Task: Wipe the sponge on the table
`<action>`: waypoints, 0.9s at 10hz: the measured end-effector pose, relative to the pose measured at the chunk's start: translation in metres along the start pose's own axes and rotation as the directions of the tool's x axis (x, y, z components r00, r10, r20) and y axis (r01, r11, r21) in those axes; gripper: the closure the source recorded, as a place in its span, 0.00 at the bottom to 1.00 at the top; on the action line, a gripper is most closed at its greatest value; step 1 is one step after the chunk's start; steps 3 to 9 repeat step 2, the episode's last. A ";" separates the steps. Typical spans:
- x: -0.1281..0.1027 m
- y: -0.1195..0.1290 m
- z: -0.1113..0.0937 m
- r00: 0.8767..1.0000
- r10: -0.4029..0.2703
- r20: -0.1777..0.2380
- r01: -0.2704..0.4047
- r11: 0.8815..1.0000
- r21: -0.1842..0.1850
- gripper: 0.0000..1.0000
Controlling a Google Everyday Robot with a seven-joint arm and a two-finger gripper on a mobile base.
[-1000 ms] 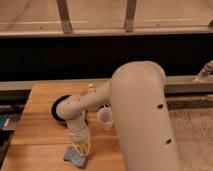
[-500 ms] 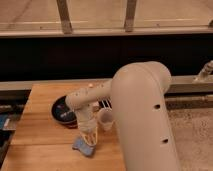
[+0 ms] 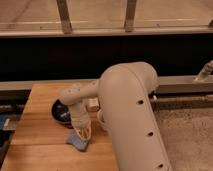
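The blue-grey sponge lies flat on the light-brown wooden table, in front of a dark bowl. My gripper points down at a slant onto the sponge's right part, and its fingers are shut on the sponge. The big cream arm reaches in from the right and hides the table's right side.
A dark bowl sits just behind the sponge, close to the wrist. A small white block lies beside the bowl under the arm. The table's left edge drops to dark floor with a blue item. A black wall runs behind.
The gripper slid the sponge along the tabletop away from the front edge toward the bowl, first a little right, then back left.
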 end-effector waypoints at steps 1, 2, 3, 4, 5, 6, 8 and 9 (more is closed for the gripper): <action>0.006 0.009 -0.001 1.000 -0.025 0.007 0.025 1.000 -0.002 1.00; 0.011 0.012 -0.002 0.999 -0.035 0.009 0.036 0.999 -0.003 1.00; 0.011 0.012 -0.002 0.999 -0.035 0.009 0.036 0.999 -0.003 1.00; 0.011 0.012 -0.002 0.999 -0.035 0.009 0.036 0.999 -0.003 1.00; 0.011 0.012 -0.002 0.999 -0.035 0.009 0.036 0.999 -0.003 1.00; 0.011 0.012 -0.002 0.999 -0.035 0.009 0.036 0.999 -0.003 1.00; 0.011 0.012 -0.002 0.999 -0.035 0.009 0.036 0.999 -0.003 1.00; 0.011 0.012 -0.002 0.999 -0.035 0.009 0.036 0.999 -0.003 1.00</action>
